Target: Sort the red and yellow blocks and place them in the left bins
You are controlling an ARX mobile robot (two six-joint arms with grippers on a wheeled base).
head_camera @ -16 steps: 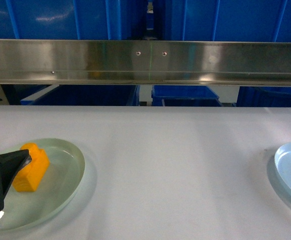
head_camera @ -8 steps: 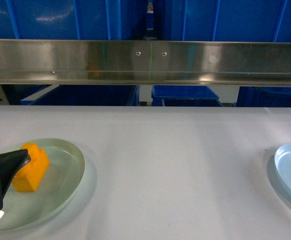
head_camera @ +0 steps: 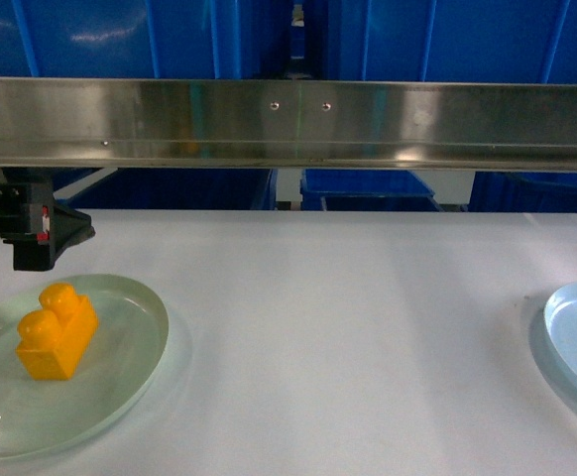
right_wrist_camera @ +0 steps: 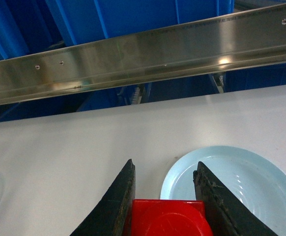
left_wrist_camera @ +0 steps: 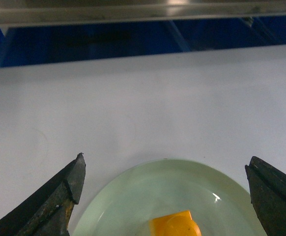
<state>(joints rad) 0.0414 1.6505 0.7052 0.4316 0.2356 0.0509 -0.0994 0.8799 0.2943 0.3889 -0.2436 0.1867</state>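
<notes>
The left gripper (left_wrist_camera: 165, 196), jaws wide and empty, has the yellow block (left_wrist_camera: 175, 223) at 6 o'clock, nearer than the right gripper (right_wrist_camera: 165, 196), which clamps a red block (right_wrist_camera: 167, 219).

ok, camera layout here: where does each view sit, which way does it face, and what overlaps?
Head: on the robot, facing forward and down at the white table; left end effector shows.
Left wrist: on the left arm, over the green plate with the yellow block; open fingers frame it.
Right wrist: on the right arm, over the blue plate; end effector shut on a red block.
Shared: both plates also appear in head.
</notes>
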